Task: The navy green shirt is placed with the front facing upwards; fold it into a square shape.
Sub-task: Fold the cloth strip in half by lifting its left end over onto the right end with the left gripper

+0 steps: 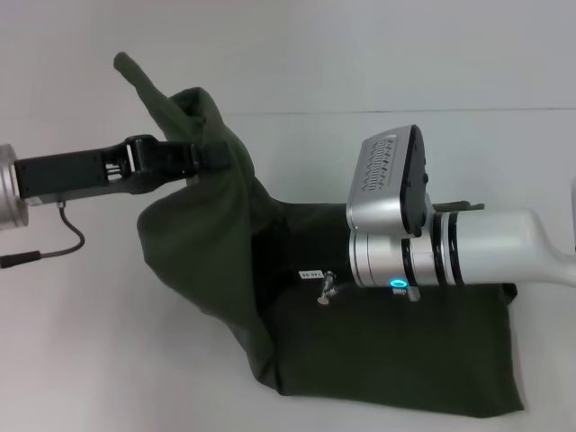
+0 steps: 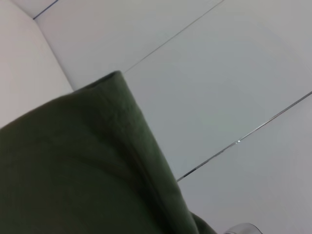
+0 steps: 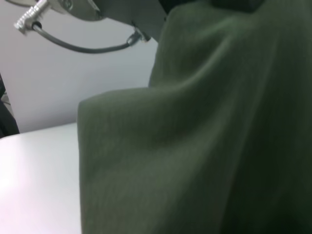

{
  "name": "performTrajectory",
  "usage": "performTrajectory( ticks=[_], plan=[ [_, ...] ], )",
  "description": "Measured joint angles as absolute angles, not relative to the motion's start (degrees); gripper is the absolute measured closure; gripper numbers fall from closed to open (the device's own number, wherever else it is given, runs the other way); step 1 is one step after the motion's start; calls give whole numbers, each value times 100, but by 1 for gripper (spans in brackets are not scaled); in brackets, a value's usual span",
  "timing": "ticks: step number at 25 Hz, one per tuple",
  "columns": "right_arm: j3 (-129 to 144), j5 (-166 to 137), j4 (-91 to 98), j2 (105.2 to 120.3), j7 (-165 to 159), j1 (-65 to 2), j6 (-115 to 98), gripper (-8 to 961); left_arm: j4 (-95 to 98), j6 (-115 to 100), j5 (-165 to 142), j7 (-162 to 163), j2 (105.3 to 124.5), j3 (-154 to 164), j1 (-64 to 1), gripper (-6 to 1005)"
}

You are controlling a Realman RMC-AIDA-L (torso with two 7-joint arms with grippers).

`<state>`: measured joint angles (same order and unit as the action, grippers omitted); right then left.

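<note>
The navy green shirt [image 1: 387, 351] lies partly flat on the white table, its lower right portion spread out. Its left side is lifted into a tall fold [image 1: 211, 225], with one tip sticking up at the back. My left gripper [image 1: 200, 155] comes in from the left at mid height and is shut on that raised cloth. The same cloth fills the left wrist view [image 2: 73, 165] and the right wrist view [image 3: 204, 146]. My right gripper [image 1: 329, 286] reaches left into the raised fold, its fingers hidden by the cloth.
The white table [image 1: 81, 360] extends left and in front of the shirt. A black cable [image 1: 63, 236] hangs from the left arm above the table. A pale wall stands behind.
</note>
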<state>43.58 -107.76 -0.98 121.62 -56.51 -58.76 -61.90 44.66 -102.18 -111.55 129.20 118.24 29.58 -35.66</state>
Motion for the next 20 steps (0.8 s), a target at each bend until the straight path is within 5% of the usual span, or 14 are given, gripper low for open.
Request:
performTrajectory(
  ticks=[20],
  plan=[
    [3998, -10775, -251, 12161, -5352, -5976, -6458, 951, 4443, -10303, -10907, 12860, 11712, 3002, -3613, 937]
  ],
)
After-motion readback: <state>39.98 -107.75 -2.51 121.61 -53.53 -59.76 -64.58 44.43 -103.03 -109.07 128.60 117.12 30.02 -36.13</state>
